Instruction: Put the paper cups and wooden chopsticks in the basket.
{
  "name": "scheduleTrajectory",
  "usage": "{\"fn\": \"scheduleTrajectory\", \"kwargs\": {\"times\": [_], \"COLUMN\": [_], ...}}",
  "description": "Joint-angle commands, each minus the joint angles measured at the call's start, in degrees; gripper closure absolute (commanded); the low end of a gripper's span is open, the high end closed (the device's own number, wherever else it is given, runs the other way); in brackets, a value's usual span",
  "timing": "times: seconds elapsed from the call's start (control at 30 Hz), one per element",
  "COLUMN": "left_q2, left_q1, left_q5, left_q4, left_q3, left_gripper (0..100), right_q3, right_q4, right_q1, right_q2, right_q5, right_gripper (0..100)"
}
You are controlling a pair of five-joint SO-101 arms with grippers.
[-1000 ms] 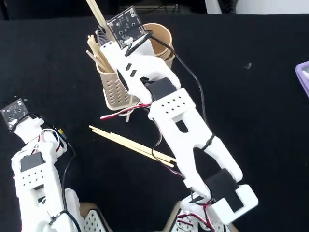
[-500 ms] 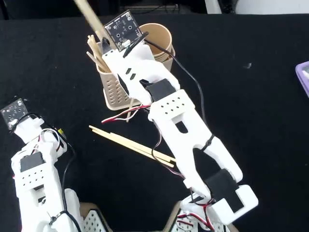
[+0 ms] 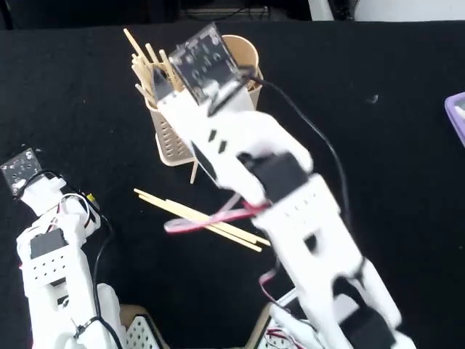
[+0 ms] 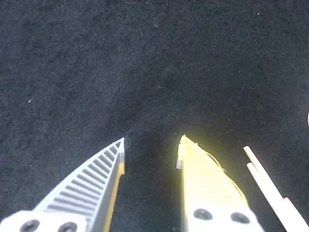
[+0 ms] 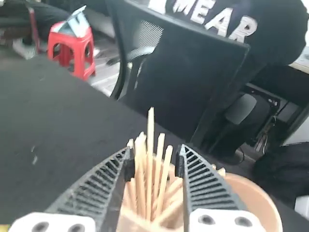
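Right arm (image 3: 290,211) has pulled back, its stick now among wooden chopsticks (image 3: 149,69) upright in one slotted basket (image 3: 171,142) with a stack of paper cups (image 3: 245,51); three loose chopsticks (image 3: 156,200) lie on the bench (image 3: 378,182). Left gripper (image 4: 150,145): ribbed jaws released. Right gripper (image 5: 153,154): jaws released, straddling sticks.

One slotted basket (image 3: 171,142), one stack of paper cups (image 3: 249,54), a bundle of wooden chopsticks (image 3: 149,69) too crowded to count, and at least two loose chopsticks (image 3: 192,215) on the worktop (image 3: 392,182).
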Motion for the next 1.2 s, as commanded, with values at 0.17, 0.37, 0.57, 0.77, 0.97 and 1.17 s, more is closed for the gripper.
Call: {"fn": "scheduleTrajectory", "kwargs": {"times": [0.17,0.37,0.57,0.77,0.97,1.17], "left_q2": [-1.1,-1.1,-1.1,-1.1,-1.1,-1.1], "left_q1": [-0.4,-0.4,-0.4,-0.4,-0.4,-0.4], "left_q5": [0.4,0.4,0.4,0.4,0.4,0.4], "left_q4": [-1.0,-1.0,-1.0,-1.0,-1.0,-1.0], "left_q3": [-1.3,-1.3,-1.3,-1.2,-1.2,-1.2], "left_gripper": [82,82,82,82,82,82], "right_q3": [20.4,41.9,47.0,42.5,40.7,40.6], "right_q4": [5.3,-14.2,-22.6,-23.6,-23.6,-23.6], "right_q1": [0.1,3.0,6.4,6.7,5.4,5.4], "right_q2": [-12.4,-17.2,-13.7,-5.4,-3.0,-2.7], "right_q5": [-0.5,-0.6,-5.2,-7.0,-7.0,-7.0], "right_gripper": [84.6,84.5,80.4,80.2,80.7,80.8]}}
